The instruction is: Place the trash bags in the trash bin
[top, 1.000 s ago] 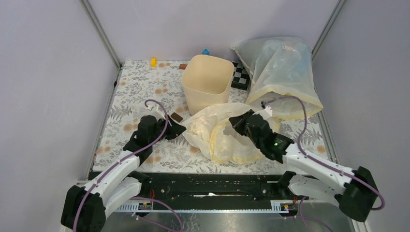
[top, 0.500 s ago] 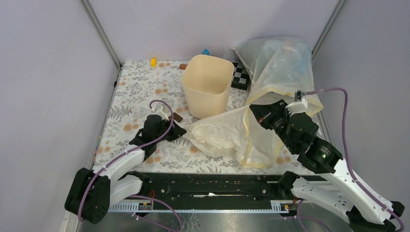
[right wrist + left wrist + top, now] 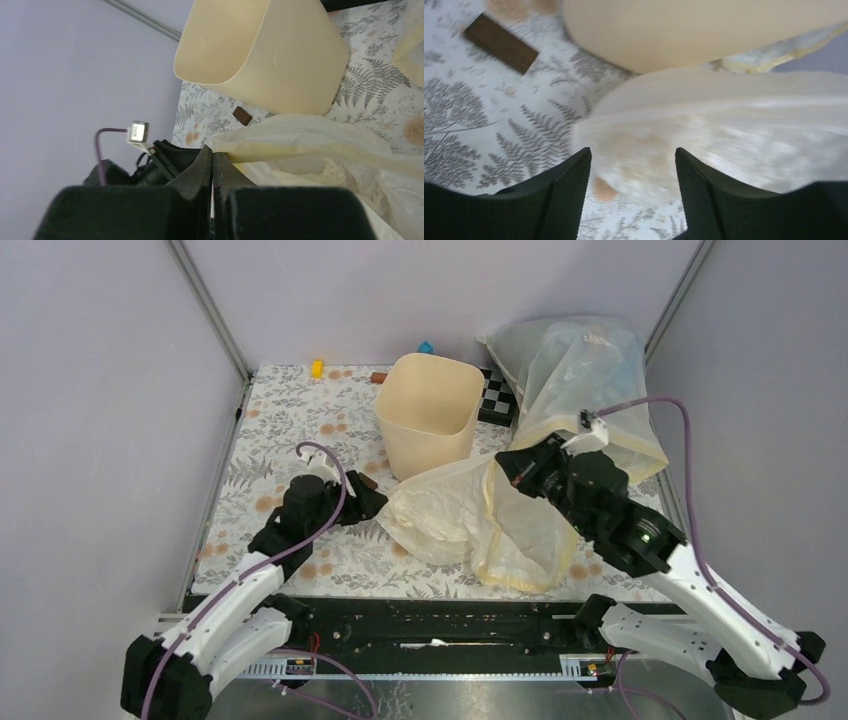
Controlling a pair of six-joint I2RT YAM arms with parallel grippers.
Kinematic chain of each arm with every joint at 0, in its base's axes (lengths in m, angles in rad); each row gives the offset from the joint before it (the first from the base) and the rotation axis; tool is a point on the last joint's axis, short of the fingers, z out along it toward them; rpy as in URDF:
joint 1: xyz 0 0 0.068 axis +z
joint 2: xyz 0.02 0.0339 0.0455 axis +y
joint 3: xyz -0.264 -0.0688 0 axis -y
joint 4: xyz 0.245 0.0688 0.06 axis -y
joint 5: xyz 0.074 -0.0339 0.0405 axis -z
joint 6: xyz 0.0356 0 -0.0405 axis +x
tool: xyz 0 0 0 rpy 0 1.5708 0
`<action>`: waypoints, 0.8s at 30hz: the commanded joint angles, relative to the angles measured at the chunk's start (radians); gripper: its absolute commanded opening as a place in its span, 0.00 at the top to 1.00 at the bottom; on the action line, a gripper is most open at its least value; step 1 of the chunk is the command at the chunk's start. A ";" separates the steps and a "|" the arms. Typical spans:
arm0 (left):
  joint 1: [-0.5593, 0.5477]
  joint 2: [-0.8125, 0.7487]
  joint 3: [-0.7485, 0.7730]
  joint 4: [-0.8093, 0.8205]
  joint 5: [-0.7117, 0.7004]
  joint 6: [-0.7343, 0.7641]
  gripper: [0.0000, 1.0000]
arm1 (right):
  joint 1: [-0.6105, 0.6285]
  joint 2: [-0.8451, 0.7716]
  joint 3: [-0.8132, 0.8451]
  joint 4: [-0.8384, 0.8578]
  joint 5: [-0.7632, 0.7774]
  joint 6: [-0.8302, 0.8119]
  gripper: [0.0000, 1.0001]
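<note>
The cream-beige trash bin (image 3: 428, 410) stands upright at the back centre of the table; its side also fills the top of the left wrist view (image 3: 704, 30) and the right wrist view (image 3: 260, 55). A crinkly cream-yellow trash bag (image 3: 470, 520) sprawls in front of it. My right gripper (image 3: 505, 472) is shut on the bag's upper edge (image 3: 320, 145) and holds it raised off the table, jaws pressed together (image 3: 212, 160). My left gripper (image 3: 372, 502) is open at the bag's left end (image 3: 724, 130), which lies just ahead of the spread jaws (image 3: 631, 170).
A big whitish-clear bulging sack (image 3: 585, 390) leans at the back right. A black-and-white checkered object (image 3: 497, 398) sits between it and the bin. A brown block (image 3: 366, 482) lies by my left gripper. Small yellow (image 3: 317, 368) and blue (image 3: 426, 347) pieces lie along the back wall.
My right gripper has risen and moved back toward the bin, pulling the bag's edge up with it. My left gripper has opened and stays at the bag's left end.
</note>
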 commanded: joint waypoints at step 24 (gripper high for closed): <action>-0.855 0.250 0.493 -0.116 -0.863 0.102 0.26 | 0.005 0.198 0.022 0.186 -0.194 0.092 0.99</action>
